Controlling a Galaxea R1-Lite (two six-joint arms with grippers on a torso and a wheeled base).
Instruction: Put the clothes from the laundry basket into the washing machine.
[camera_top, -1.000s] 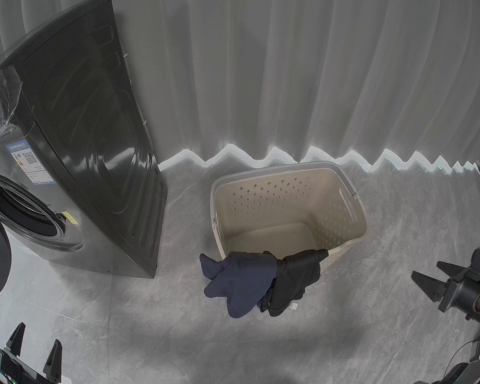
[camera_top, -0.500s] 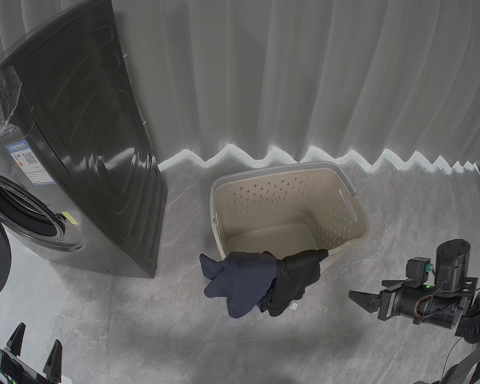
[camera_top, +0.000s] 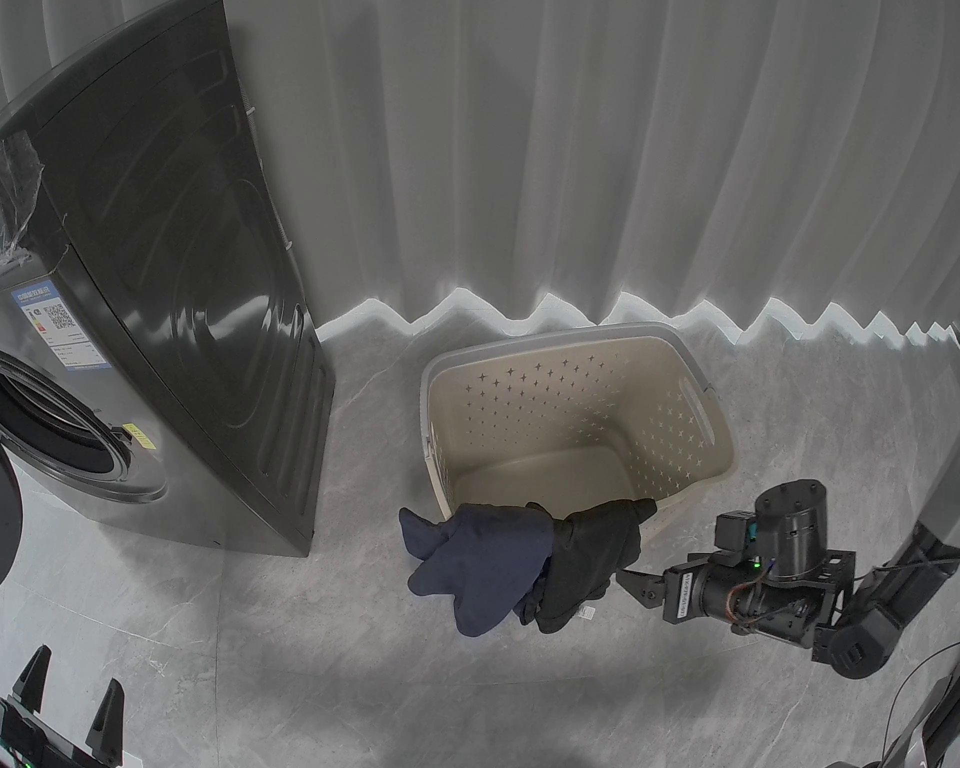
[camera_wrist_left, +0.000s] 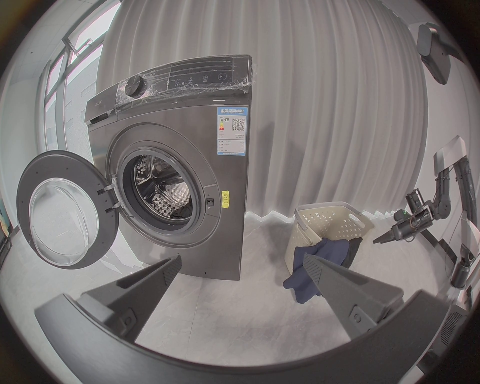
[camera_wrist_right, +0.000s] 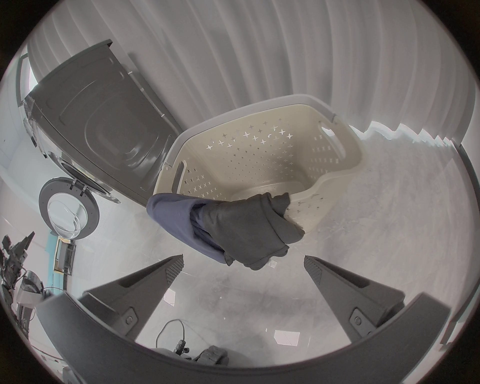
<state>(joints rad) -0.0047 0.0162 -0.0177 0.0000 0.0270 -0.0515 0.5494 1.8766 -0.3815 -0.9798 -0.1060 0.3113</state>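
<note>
A pale pleated curtain (camera_top: 620, 150) fills the back of the scene, hanging down to a grey marbled floor (camera_top: 330, 640). On the robot's left stands the dark grey washing machine (camera_top: 170, 280), front-loading, with its round door (camera_wrist_left: 60, 210) swung wide open to one side and the steel drum (camera_wrist_left: 160, 187) exposed.

To the right of the machine, near the curtain, a cream laundry basket (camera_top: 570, 345) with perforated walls sits on the floor. The clothes are two garments draped over the basket's near rim, hanging down its outer wall toward the floor. A blue garment (camera_top: 485, 565) lies on the left and a black garment (camera_top: 590, 555) on the right. They touch and overlap in the middle.

The right gripper (camera_top: 628, 580) is held low, just beside the black garment on its right side, and points at it. Its fingers (camera_wrist_right: 150, 285) are spread wide with nothing between them.

The left gripper (camera_top: 76, 668) sits low at the robot's left, well apart from the basket and facing the machine's front. Its fingers (camera_wrist_left: 145, 280) are also spread wide and hold nothing.
</note>
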